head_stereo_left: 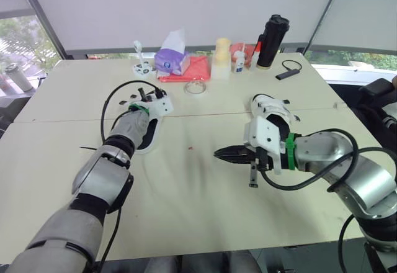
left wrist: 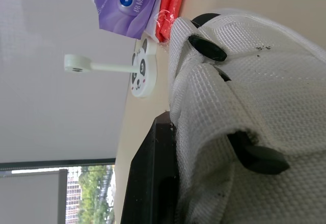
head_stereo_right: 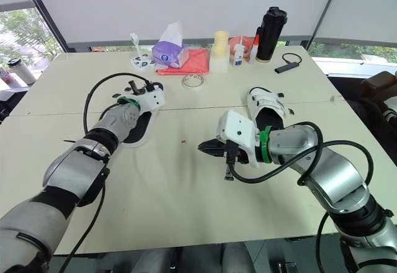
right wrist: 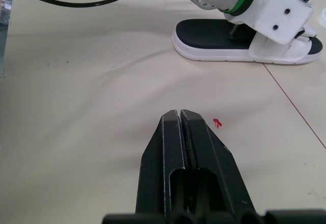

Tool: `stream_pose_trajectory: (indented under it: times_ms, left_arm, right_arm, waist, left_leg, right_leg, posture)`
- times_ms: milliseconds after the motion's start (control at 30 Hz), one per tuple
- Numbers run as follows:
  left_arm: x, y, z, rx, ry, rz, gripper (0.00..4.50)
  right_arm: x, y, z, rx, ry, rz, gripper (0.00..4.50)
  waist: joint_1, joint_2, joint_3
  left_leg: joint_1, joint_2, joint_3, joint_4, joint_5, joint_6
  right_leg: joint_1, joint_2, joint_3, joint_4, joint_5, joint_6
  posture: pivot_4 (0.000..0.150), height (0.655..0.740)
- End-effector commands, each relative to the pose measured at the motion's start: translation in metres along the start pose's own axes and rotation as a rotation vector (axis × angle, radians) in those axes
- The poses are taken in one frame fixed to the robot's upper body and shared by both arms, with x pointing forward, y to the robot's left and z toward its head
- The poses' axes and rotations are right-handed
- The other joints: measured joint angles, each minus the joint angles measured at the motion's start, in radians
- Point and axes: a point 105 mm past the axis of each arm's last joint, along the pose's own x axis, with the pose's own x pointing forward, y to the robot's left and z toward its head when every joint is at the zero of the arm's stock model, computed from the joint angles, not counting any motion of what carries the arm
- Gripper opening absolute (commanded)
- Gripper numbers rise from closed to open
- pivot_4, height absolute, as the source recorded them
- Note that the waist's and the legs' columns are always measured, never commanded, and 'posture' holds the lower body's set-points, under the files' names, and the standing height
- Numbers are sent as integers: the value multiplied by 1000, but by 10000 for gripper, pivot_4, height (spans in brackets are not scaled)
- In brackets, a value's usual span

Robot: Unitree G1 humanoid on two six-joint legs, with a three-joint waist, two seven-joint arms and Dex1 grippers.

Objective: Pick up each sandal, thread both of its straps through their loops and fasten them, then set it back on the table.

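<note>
A: Gripper status?
B: The right gripper [right wrist: 179, 113] has its black fingers pressed flat together with nothing between them. It's low over the beige table [head_stereo_left: 186, 211], tips aimed toward the tiny red speck [right wrist: 217, 123].
A: Left?
B: The left gripper [head_stereo_left: 151, 94] is down at the strap end of the left white sandal with black footbed [right wrist: 219, 38]. It's almost shut. In the wrist view it's right against the white mesh strap [left wrist: 244, 81], which carries black tabs.
A: Sandal positions?
B: The left one lies flat, sole down, on the robot's left side by the table seam. The right white sandal with black footbed [head_stereo_left: 271, 110] is also flat on the table, just behind the right wrist. The two are well apart.
A: Clutter?
B: Along the far edge: purple tissue pack [head_stereo_left: 171, 59], red plastic bag [head_stereo_left: 197, 68], tall black bottle [head_stereo_left: 273, 40]. A clear tape roll [head_stereo_left: 195, 87] sits just in front of the bag. None of it touches either sandal.
</note>
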Motion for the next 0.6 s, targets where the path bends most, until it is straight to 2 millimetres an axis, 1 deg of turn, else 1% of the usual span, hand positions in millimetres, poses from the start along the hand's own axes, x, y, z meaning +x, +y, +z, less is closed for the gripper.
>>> stream_pose_trajectory:
  times_ms: [33, 67, 133, 233, 300, 333, 400, 467, 533, 600]
  left_arm:
    - [1, 3, 7, -63, -11, -2, 120]
    - [1, 3, 6, -71, -10, -1, 9266]
    - [1, 3, 5, -86, -10, -3, 17790]
    - [1, 3, 5, -97, -10, -7, 33651]
    - [1, -1, 4, -103, -5, -33, 43319]
    - [0, -5, 6, -102, -11, -56, 44649]
    - [0, -9, 10, -123, -30, -93, 44649]
    - [0, -6, 17, -148, -69, -108, 44649]
    - [-1, -4, 18, -177, -84, -119, 44649]
    - [-4, -6, 20, -245, -109, -157, 44649]
  right_arm:
    - [-1, -1, 5, -29, -11, -11, 0]
    - [-1, -1, 5, -28, -10, -11, 0]
    - [-1, -1, 5, -29, -9, -12, 0]
    - [-1, -1, 4, -30, -8, -12, 0]
    - [-1, -2, 4, -31, -7, -14, 0]
    - [-1, -3, 4, -31, -7, -14, 0]
    - [-1, -3, 4, -32, -7, -14, 0]
    - [-1, -4, 4, -33, -7, -12, 0]
    - [-1, -4, 4, -32, -5, -12, 0]
    - [-1, -3, 4, -29, -6, -8, 0]
  waist:
    - [0, 0, 0]
    - [0, 0, 0]
    - [-2, -2, 1]
    - [-3, -4, 2]
    - [-3, -4, 2]
    - [-2, -4, 2]
    - [-1, -3, 2]
    - [0, -3, 2]
    - [0, -3, 2]
    - [0, -3, 2]
  left_leg:
    - [0, 0, 0, 0, 0, 0]
    - [0, 0, 0, 0, 0, 0]
    - [0, 0, 0, 0, 0, 0]
    - [0, 0, 0, 0, 0, 0]
    - [0, 0, 0, 0, 0, 0]
    - [0, 0, 0, 0, 0, 0]
    - [0, 0, 0, 1, 0, 0]
    - [0, 0, 0, 1, 0, 0]
    - [0, 0, -1, 1, 0, 0]
    - [0, 0, -1, 1, 0, 0]
  right_leg:
    - [0, 0, 0, 0, 0, 0]
    - [0, 0, 0, 0, 0, 0]
    - [0, 0, 0, 0, 0, 0]
    - [0, 0, 0, 0, 0, 0]
    - [0, 0, 0, 0, 0, 0]
    - [0, 0, 0, 0, 0, 0]
    - [0, 0, 0, 0, 0, 0]
    - [1, 0, 0, 0, 0, 0]
    - [1, 0, 0, 0, 0, 0]
    - [1, 0, 0, 0, 0, 0]
  posture:
    - [1500, 7400]
    - [1500, 7400]
    - [1500, 7400]
    - [1500, 7400]
    - [1500, 7400]
    - [1500, 7400]
    - [1500, 7400]
    - [1500, 7400]
    - [1500, 7400]
    - [1500, 7400]
